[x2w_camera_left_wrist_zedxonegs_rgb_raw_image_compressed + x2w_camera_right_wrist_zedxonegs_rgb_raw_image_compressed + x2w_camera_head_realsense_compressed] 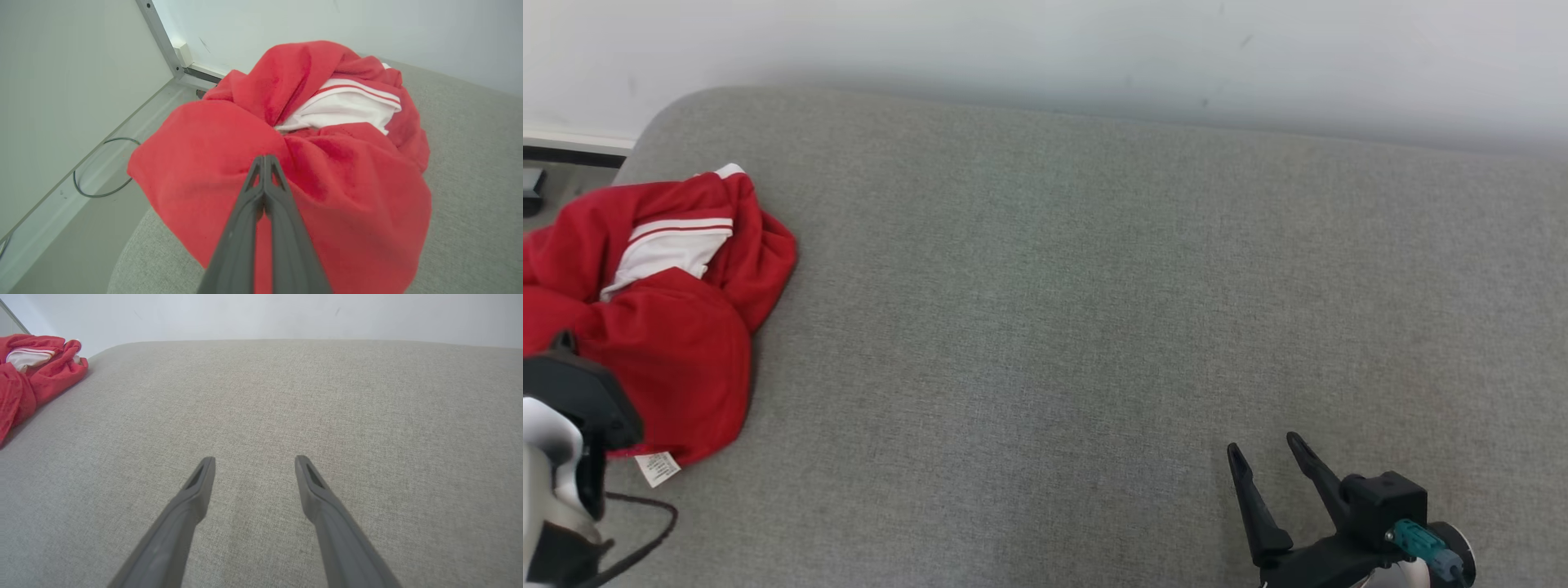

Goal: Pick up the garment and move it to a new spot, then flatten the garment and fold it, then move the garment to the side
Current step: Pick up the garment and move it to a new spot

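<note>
The garment (678, 343) is red with a white striped panel and lies crumpled at the left end of the grey cushioned surface (1094, 327). In the left wrist view the garment (347, 196) bulges up, and my left gripper (264, 157) is shut with its tips bare in front of the red cloth. That arm's dark wrist (580, 400) covers the garment's near edge in the head view. My right gripper (1263, 445) stands open over bare cushion at the lower right, far from the garment (28, 379); nothing lies between its fingers (200, 486).
The cushion's rounded left edge (645, 131) drops to a floor (81, 228) with a grey cable loop (102, 171) beside a white wall (1094, 49). A white care label (658, 468) sticks out of the garment's near side. Bare cushion stretches to the right.
</note>
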You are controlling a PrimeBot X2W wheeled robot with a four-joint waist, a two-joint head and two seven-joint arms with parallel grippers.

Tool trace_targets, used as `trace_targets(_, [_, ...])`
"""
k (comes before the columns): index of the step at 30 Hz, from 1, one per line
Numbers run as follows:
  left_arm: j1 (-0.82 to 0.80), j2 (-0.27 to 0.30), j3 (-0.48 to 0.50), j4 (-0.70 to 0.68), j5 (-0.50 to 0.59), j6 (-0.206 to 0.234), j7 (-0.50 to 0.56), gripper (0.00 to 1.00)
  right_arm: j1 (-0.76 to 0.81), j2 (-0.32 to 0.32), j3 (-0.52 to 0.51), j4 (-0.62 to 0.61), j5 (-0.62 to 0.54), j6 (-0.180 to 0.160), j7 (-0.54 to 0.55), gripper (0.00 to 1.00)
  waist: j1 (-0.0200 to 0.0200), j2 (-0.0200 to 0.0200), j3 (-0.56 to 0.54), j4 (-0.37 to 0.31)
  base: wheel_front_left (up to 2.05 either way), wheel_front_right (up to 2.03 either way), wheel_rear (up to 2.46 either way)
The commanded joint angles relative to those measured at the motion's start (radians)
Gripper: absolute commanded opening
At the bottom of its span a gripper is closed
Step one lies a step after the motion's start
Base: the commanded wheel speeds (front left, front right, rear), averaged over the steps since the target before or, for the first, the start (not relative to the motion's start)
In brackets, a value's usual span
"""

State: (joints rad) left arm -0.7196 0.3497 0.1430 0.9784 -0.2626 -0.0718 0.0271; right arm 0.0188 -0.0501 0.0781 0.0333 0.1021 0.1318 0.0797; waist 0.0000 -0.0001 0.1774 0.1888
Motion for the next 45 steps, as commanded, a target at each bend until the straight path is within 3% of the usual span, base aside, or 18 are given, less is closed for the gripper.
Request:
trace_targets(1, [-0.014, 0.018, -0.004, -0.020, -0.007, -0.010, 0.007, 0.00, 0.000, 0.000, 0.004, 0.013, 0.017, -0.002, -0.016, 1.00, 0.0000, 0.0001, -0.021, 0.015, 0.00, 0.00, 0.00])
trace_targets(7, [-0.027, 0.061, -0.042, -0.118, 0.003, -0.038, 0.053, 0.00, -0.008, 0.000, 0.027, 0.096, 0.085, -0.002, -0.075, 1.00, 0.0000, 0.0001, -0.100, 0.047, 0.00, 0.00, 0.00])
trace_targets(14, [0.025, 0.049, -0.111, -0.306, -0.047, -0.059, 0.063, 0.00, -0.004, 0.000, 0.032, 0.190, 0.146, -0.002, -0.140, 1.00, 0.0000, 0.0001, -0.214, 0.056, 0.00, 0.00, 0.00])
trace_targets(15, [0.039, 0.046, -0.123, -0.348, -0.058, -0.060, 0.041, 0.61, -0.004, 0.000, 0.025, 0.197, 0.149, -0.002, -0.147, 1.00, 0.0000, 0.0001, -0.223, 0.053, 0.00, 0.00, 0.00])
trace_targets(16, [0.057, 0.040, -0.146, -0.394, -0.075, -0.060, 0.018, 1.00, -0.005, 0.000, 0.018, 0.203, 0.151, -0.002, -0.153, 1.00, 0.0000, 0.0001, -0.233, 0.049, 0.00, 0.00, 0.00])
trace_targets(21, [0.177, 0.036, -0.199, -0.560, -0.120, -0.057, -0.088, 1.00, 0.007, 0.000, -0.031, 0.214, 0.136, -0.002, -0.168, 1.00, 0.0000, 0.0001, -0.264, 0.024, 0.00, 0.00, 0.00])
trace_targets(28, [0.448, -0.054, -0.228, -0.734, -0.139, -0.054, -0.244, 1.00, 0.040, 0.000, -0.119, 0.190, 0.104, -0.002, -0.159, 1.00, 0.0000, 0.0001, -0.295, -0.055, 0.00, 0.00, 0.00])
trace_targets(34, [0.646, -0.127, -0.257, -0.752, -0.135, -0.018, -0.277, 1.00, 0.041, 0.000, -0.133, 0.149, 0.083, -0.002, -0.133, 1.00, 0.0000, 0.0001, -0.299, -0.149, 0.00, 0.00, 0.00])
trace_targets(40, [0.766, -0.157, -0.265, -0.803, -0.075, 0.029, -0.291, 1.00, 0.049, 0.000, -0.128, 0.120, 0.081, -0.002, -0.110, 1.00, 0.0000, 0.0001, -0.295, -0.227, 0.00, 0.00, 0.00])
trace_targets(45, [0.862, -0.197, -0.242, -0.841, -0.069, 0.023, -0.293, 1.00, 0.069, 0.000, -0.128, 0.111, 0.072, -0.002, -0.099, 1.00, 0.0000, 0.0001, -0.293, -0.260, 0.00, 0.00, 0.00])
